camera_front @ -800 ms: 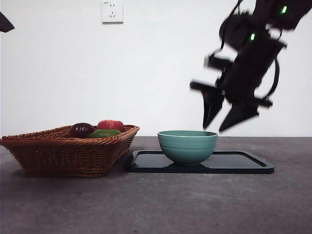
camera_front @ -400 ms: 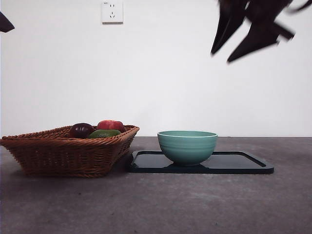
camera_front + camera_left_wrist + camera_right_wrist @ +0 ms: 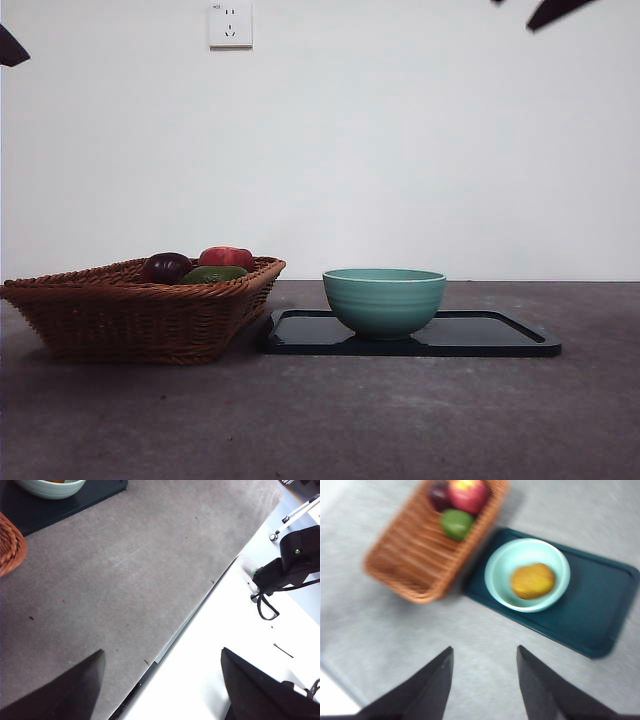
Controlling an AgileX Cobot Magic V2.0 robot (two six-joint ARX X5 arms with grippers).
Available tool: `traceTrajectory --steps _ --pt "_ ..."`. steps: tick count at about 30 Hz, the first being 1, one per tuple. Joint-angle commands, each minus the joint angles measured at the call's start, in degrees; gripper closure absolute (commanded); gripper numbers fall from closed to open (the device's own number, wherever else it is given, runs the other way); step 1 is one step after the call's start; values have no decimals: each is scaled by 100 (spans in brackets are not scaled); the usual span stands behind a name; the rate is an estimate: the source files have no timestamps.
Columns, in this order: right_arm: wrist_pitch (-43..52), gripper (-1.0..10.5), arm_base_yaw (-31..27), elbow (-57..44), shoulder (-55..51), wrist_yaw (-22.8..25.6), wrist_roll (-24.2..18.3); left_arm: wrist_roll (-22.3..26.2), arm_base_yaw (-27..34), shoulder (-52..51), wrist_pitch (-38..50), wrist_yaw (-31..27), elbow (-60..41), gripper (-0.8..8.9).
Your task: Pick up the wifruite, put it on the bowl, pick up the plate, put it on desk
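Desk: dark grey, speckled, bare along its near edge in the front view.

Further in, on the left side of the desk: brown wicker basket. Three fruits sit in it — one dark purple, one red, one green, packed close together towards the basket's end nearest the tray.

Just beside the basket, on its right: black rectangular tray, flat on the desk. Basket corner and tray edge look touching or nearly so; cannot tell which.

Teal bowl: upright on the tray's left end, near the basket. From the right wrist view, a yellow-orange fruit lies inside the bowl, roughly central. The front view hides it behind the rim.

Behind it all: white wall, with a socket high up.

Right gripper: high above the desk, looking down on basket and tray, jaws spread apart, nothing between them. That picture is blurred.

Left gripper: over a desk edge well away from the bowl, jaws wide apart, empty.
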Motion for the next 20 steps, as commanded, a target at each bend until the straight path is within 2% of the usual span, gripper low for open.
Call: traceTrajectory --steps 1,6,15,20 --pt "0 743 212 -181 -234 4 -20 70 -22 26 26 48 81 440" --pt "50 743 492 -726 -704 68 52 68 -22 26 22 48 81 440" --pt "267 743 833 -1910 -1539 131 452 68 -22 26 22 48 81 440" --pt "275 743 852 -2022 -1838 131 542 68 -22 26 24 48 81 440"
